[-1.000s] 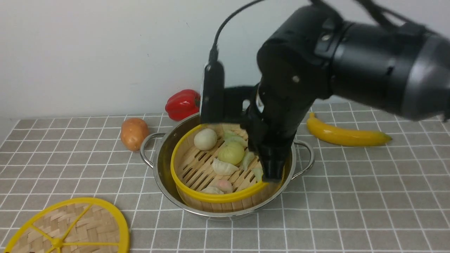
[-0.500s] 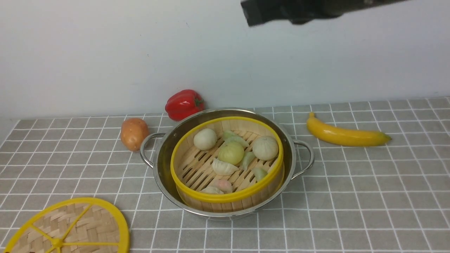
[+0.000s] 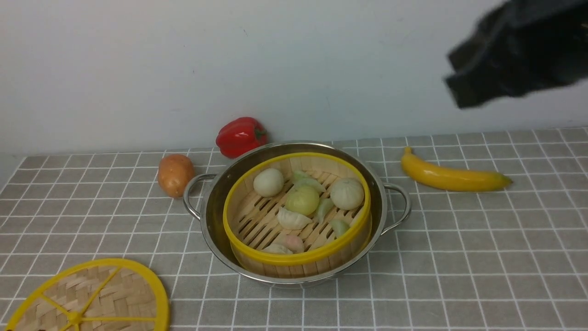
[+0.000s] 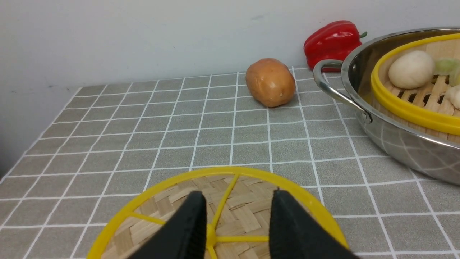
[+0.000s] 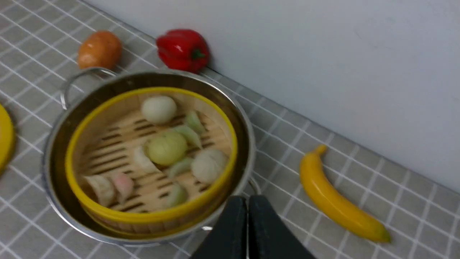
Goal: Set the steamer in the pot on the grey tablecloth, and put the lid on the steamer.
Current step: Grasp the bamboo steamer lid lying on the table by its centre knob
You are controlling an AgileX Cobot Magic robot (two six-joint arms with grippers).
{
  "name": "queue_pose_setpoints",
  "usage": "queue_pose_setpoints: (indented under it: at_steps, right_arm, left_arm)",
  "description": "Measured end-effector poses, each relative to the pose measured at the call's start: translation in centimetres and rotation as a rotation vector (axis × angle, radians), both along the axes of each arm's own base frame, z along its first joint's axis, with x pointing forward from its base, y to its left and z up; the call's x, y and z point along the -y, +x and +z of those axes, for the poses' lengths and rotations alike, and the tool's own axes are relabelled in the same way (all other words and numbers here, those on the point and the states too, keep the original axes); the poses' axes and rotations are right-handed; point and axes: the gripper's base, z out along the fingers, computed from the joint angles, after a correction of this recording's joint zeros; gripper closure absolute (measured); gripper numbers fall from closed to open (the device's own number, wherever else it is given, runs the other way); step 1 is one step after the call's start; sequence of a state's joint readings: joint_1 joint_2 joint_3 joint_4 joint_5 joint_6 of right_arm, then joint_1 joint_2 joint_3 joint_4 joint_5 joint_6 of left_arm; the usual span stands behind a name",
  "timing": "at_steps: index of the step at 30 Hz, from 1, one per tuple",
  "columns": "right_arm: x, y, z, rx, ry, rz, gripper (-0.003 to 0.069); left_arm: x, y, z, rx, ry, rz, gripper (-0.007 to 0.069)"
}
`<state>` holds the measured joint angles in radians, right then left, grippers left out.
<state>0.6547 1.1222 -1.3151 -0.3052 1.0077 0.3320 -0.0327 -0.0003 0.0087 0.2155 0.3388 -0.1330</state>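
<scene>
In the front view, the lid (image 3: 87,299) at 7 o'clock is cut off by the bottom edge, so its near part is lost. At 2 o'clock the right arm (image 3: 519,59) is smeared into a dark blur and clipped by the top and right edges; only its rough outline can be made out. In the left wrist view, the lid is again cropped by the frame edge, and its hub is partly covered by the left gripper (image 4: 238,196). The pot (image 4: 395,144) and the steamer (image 4: 406,111) are cropped there too. In the right wrist view everything is softly blurred. The lid is reduced to a yellow sliver at the edge, and part of the pot's rim is hidden behind the right gripper (image 5: 247,201).
</scene>
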Motion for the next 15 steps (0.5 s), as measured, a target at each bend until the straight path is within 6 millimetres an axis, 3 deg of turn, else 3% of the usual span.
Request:
queue_pose_setpoints:
  at_steps: [1,2,5,7,8,9,11,13,15]
  right_arm:
    - [1.7,-0.8,-1.2,-0.001,0.016,-0.046,0.0612]
    - [2.4,-1.2,-1.0,0.017,0.035,-0.065,0.0610]
    - [7.2,-4.3,-4.1,0.091,0.134,-0.233,0.0589]
    - [9.1,-5.9,-6.4,0.128,0.185,-0.318,0.0579]
    - [9.3,-6.1,-6.1,0.146,0.198,-0.327,0.0578]
    - [10.4,-7.3,-8.1,0.174,0.227,-0.389,0.0570]
    - [11.7,-9.6,-10.0,0.256,0.279,-0.476,0.0559]
    - [12.0,-10.5,-11.3,0.282,0.294,-0.501,0.0555]
    - [12.5,-12.7,-13.3,0.376,0.313,-0.532,0.0545]
  left_arm:
    - [0.0,0.0,0.0,0.000,0.000,0.000,0.0382]
    - [0.0,0.0,0.0,0.000,0.000,0.000,0.0382]
    - [0.0,0.0,0.0,0.000,0.000,0.000,0.0382]
    - [0.0,0.0,0.0,0.000,0.000,0.000,0.0382]
    - [0.0,0.0,0.0,0.000,0.000,0.000,0.0382]
    - [0.0,0.0,0.0,0.000,0.000,0.000,0.0382]
    - [0.0,0.0,0.0,0.000,0.000,0.000,0.0382]
    - [0.0,0.0,0.0,0.000,0.000,0.000,0.0382]
    - [0.0,0.0,0.0,0.000,0.000,0.000,0.0382]
